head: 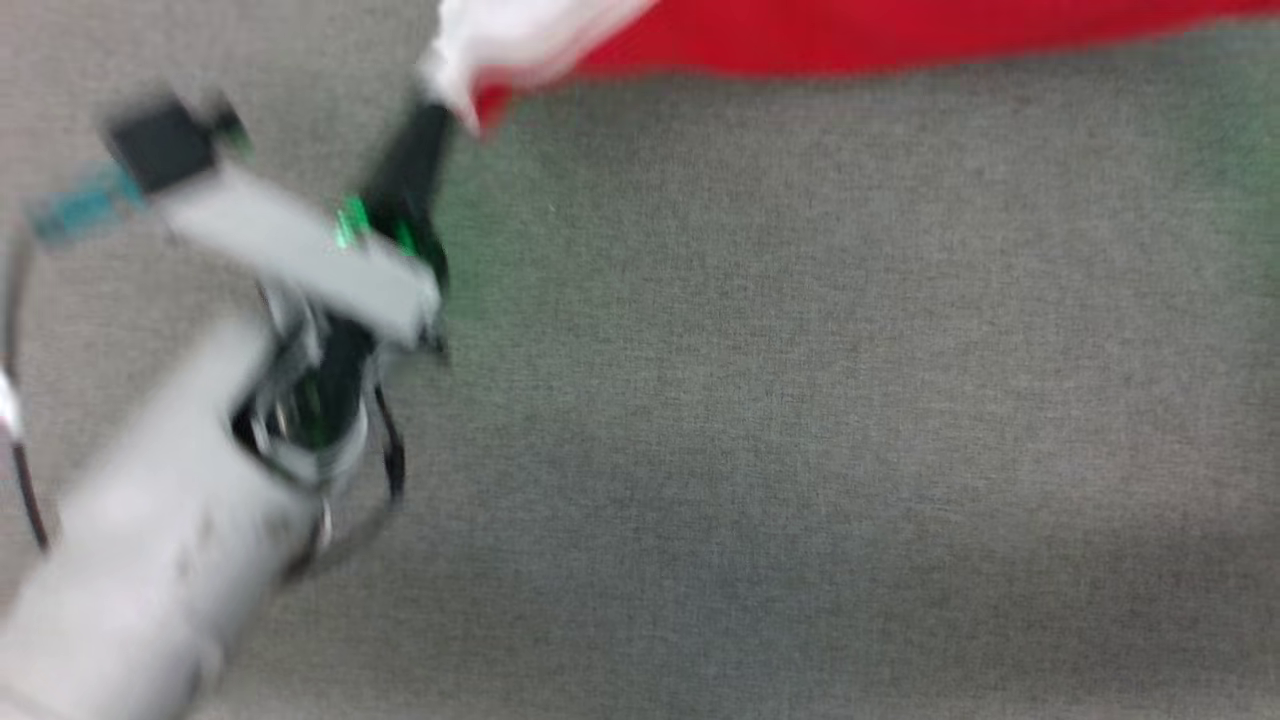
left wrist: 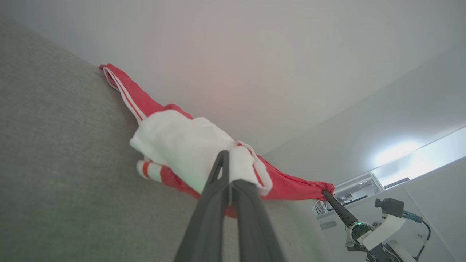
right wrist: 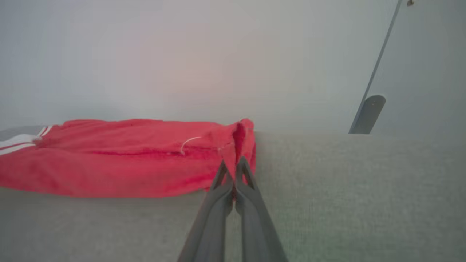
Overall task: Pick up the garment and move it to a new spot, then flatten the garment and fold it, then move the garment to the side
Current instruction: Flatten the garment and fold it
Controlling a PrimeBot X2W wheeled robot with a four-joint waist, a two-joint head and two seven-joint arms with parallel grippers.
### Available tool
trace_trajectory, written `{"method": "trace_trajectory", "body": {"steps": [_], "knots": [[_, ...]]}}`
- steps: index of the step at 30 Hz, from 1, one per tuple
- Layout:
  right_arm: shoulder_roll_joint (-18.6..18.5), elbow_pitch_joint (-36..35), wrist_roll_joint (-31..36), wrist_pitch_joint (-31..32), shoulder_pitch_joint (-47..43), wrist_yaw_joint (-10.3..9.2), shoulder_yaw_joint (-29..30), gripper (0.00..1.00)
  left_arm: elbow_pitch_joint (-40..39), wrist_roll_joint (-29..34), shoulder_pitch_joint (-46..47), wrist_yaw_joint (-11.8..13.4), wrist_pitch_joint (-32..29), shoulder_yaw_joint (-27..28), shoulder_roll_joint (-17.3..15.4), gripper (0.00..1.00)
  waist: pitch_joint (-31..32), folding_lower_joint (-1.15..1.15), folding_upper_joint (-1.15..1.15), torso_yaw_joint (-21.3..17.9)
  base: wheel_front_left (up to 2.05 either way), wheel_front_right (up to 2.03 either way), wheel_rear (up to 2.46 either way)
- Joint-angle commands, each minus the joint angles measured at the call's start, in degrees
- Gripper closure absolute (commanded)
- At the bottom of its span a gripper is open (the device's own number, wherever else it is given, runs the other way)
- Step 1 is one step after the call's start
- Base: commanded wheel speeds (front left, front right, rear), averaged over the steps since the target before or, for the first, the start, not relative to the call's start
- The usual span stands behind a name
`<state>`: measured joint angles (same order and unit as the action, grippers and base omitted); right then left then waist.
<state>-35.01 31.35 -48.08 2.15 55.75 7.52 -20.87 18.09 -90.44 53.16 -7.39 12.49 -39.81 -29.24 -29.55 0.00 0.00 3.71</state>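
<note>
The garment (head: 850, 35), red with a white sleeve, stretches along the far edge of the grey cloth surface (head: 800, 400). In the blurred head view my left gripper (head: 440, 110) reaches up to the white sleeve end. The left wrist view has the left gripper (left wrist: 227, 160) shut on the bunched white sleeve of the garment (left wrist: 174, 145), with striped trim trailing off behind. My right gripper (left wrist: 326, 193) pinches the far red corner there. In the right wrist view the right gripper (right wrist: 233, 167) is shut on a red fold at the garment's (right wrist: 109, 156) edge.
A pale wall rises behind the surface. A panel seam with a grey rounded recess beside it shows beyond the surface's far edge at the right. White shelving with equipment (left wrist: 356, 189) sits behind the right arm.
</note>
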Motion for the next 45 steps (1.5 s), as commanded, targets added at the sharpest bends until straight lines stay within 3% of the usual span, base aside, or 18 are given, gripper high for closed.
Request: {"method": "trace_trajectory", "body": {"steps": [1,9,12,18,24,29,33,45], "knots": [[-1.44,-2.76,-1.78,0.38,-4.04,-0.06,0.18,1.00,-2.56,1.31,-3.97,-0.11,0.95,-0.60,-1.25,1.00,1.70,0.00,0.00,0.33,0.00,0.00,0.00],[-7.47,-16.92,-8.58,6.91,-28.55,-0.06,6.27,1.00,-15.49,3.73,-22.68,-0.11,2.59,0.75,-5.28,1.00,6.88,0.00,0.00,1.43,0.00,0.00,0.00],[-7.90,-24.58,-10.16,11.08,-40.25,-0.06,11.11,1.00,-19.24,5.70,-32.18,-0.12,2.71,5.35,-6.37,1.00,9.68,0.00,0.00,1.25,0.00,0.00,0.00],[-5.26,-36.67,-8.84,16.54,-56.83,-0.06,21.73,1.00,-26.49,9.53,-45.19,-0.12,2.69,10.83,-7.39,1.00,11.86,0.00,0.00,1.42,0.00,0.00,0.00],[1.62,-48.57,-5.82,23.52,-67.45,-0.06,31.15,1.00,-29.71,12.73,-51.25,-0.12,2.59,12.96,-8.26,1.00,12.54,0.00,0.00,1.91,0.00,0.00,0.00],[5.40,-53.06,-2.78,28.93,-65.45,-0.05,33.01,1.00,-29.07,13.72,-48.27,-0.12,2.22,12.14,-7.08,1.00,13.72,0.00,0.00,2.26,0.00,0.00,0.00],[6.41,-51.67,-1.32,32.01,-59.11,-0.05,31.95,1.00,-27.18,14.21,-42.90,-0.12,0.94,10.92,-5.90,1.00,14.02,0.00,0.00,2.57,0.00,0.00,0.00],[7.62,-33.86,3.44,31.77,-38.48,-0.04,27.37,1.00,-13.48,15.84,-24.96,-0.12,0.35,7.27,-0.81,1.00,9.70,0.00,0.00,2.82,0.00,0.00,0.00]]}}
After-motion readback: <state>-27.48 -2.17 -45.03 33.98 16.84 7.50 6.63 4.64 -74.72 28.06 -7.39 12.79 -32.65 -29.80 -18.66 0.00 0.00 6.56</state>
